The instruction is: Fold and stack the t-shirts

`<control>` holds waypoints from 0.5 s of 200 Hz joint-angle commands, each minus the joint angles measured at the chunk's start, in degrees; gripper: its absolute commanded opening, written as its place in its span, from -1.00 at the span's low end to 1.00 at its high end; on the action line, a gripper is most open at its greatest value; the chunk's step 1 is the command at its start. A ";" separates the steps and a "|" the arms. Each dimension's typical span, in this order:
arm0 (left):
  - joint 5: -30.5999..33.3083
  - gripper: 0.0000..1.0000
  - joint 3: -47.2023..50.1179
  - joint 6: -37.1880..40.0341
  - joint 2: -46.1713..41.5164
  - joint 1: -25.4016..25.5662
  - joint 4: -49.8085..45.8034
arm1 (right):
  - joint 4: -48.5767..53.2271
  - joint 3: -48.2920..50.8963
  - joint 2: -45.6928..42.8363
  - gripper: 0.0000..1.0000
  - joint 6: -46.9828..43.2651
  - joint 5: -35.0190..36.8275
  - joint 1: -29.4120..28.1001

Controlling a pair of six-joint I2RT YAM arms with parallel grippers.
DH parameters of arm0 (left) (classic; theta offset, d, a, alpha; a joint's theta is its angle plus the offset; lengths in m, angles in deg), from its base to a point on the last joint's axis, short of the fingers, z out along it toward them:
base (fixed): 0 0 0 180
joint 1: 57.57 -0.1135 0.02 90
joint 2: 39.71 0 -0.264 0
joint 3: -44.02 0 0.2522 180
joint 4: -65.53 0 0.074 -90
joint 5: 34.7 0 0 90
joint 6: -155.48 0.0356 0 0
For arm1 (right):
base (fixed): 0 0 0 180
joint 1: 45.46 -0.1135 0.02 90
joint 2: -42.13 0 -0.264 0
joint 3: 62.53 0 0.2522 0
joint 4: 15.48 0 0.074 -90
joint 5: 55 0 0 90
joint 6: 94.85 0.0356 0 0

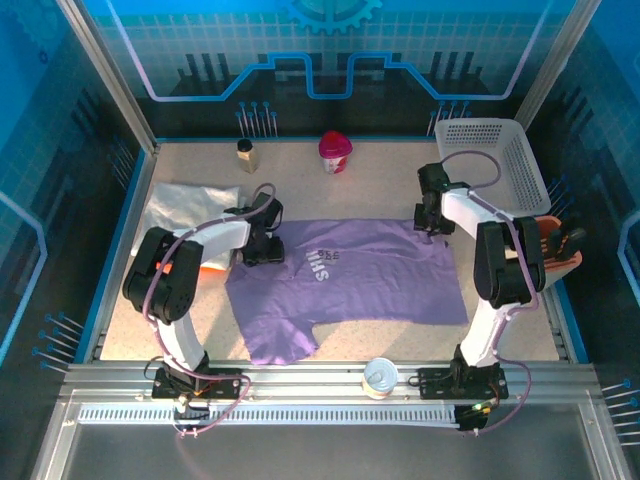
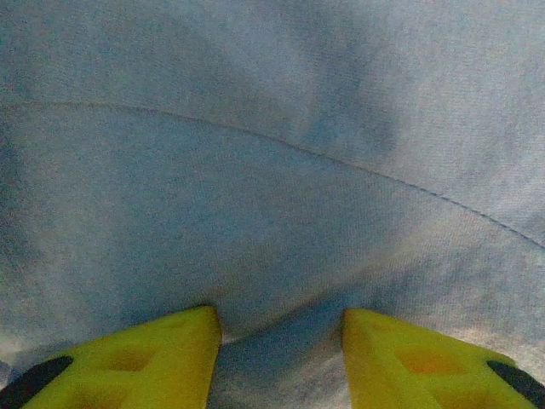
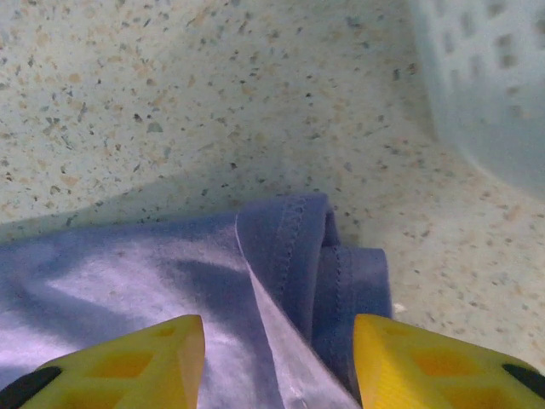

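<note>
While the purple shirt (image 1: 370, 280) lies spread at table centre, the left gripper (image 1: 262, 250) sits on its rear left corner, jaws parted, nothing pinched. Right gripper (image 3: 279, 328), likewise parted, straddles the folded rear right corner. Mesh basket (image 1: 520, 170) at rear right, orange shirt (image 1: 568, 260) just beside it; white shirt (image 1: 190, 205) at left.

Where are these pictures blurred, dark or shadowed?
Top external view: sharp, with bluish light around the table. Left wrist view: dim and soft, the purple t-shirt too near for focus. Right wrist view: the basket is blurred, and a shadow lies on the table beyond the shirt's hem.
</note>
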 commanded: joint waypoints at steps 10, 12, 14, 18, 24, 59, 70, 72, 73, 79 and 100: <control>-0.86 -0.10 3.26 -1.71 0.62 -0.70 -5.01 | 3.40 -3.55 1.97 -0.03 -1.29 0.73 0.81; -0.84 -0.10 3.30 -1.73 0.58 -0.70 -5.04 | 3.59 -3.64 2.21 -0.03 -1.26 0.74 0.92; -0.81 -0.10 3.31 -1.77 0.54 -0.70 -5.05 | 3.71 -3.78 2.32 -0.03 -1.19 0.75 1.04; -0.81 -0.10 3.40 -1.82 0.49 -0.70 -4.93 | 4.12 -3.90 2.66 -0.03 -1.05 0.89 1.34; -0.86 -0.10 3.44 -1.82 0.39 -0.70 -4.96 | 4.55 -4.05 2.94 -0.03 -0.91 1.09 1.68; -0.82 -0.10 3.01 -1.56 1.00 -0.70 -5.07 | 5.27 -4.64 4.92 -0.11 -0.93 -0.39 3.42; -0.87 -0.10 2.87 -1.42 1.06 -0.70 -5.14 | 5.36 -4.90 5.22 -0.22 -1.01 -0.62 3.36; -0.84 -0.10 2.92 -1.39 1.08 -0.70 -5.10 | 5.36 -4.90 5.24 -0.24 -0.93 -0.60 3.41; -0.86 -0.10 2.90 -1.39 1.11 -0.70 -5.07 | 5.36 -4.86 5.26 -0.25 -0.96 -0.59 3.42; -0.84 -0.11 2.79 -1.38 1.21 -0.72 -5.03 | 5.38 -4.90 5.33 -0.30 -0.90 -0.69 3.40; -0.79 -0.11 2.55 -1.32 1.37 -0.71 -5.19 | 5.15 -4.53 4.98 -0.52 -0.60 -0.26 3.42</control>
